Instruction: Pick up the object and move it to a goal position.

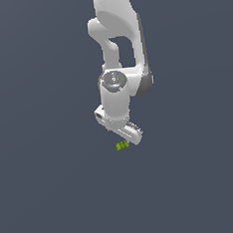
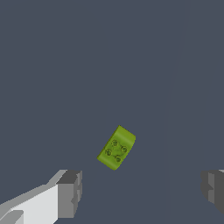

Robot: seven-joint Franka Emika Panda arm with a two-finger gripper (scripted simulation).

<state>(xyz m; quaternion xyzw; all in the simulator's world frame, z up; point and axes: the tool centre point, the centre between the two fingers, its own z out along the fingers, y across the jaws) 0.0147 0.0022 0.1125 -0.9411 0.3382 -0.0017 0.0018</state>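
Observation:
The object (image 1: 122,146) is a tiny lime-green oblong block lying on the dark grey floor, just below the white arm's hand in the exterior view. In the wrist view the object (image 2: 116,148) lies tilted, with small round marks on its top face. My gripper (image 2: 142,190) is open, its two grey fingertips (image 2: 70,194) standing far apart with nothing between them. The block sits ahead of the gap between the fingertips and touches neither. In the exterior view at least one finger shows below the hand.
The white arm (image 1: 115,48) reaches down from the top of the exterior view. A plain dark grey floor (image 1: 50,194) spreads all around the block. No other thing shows in either view.

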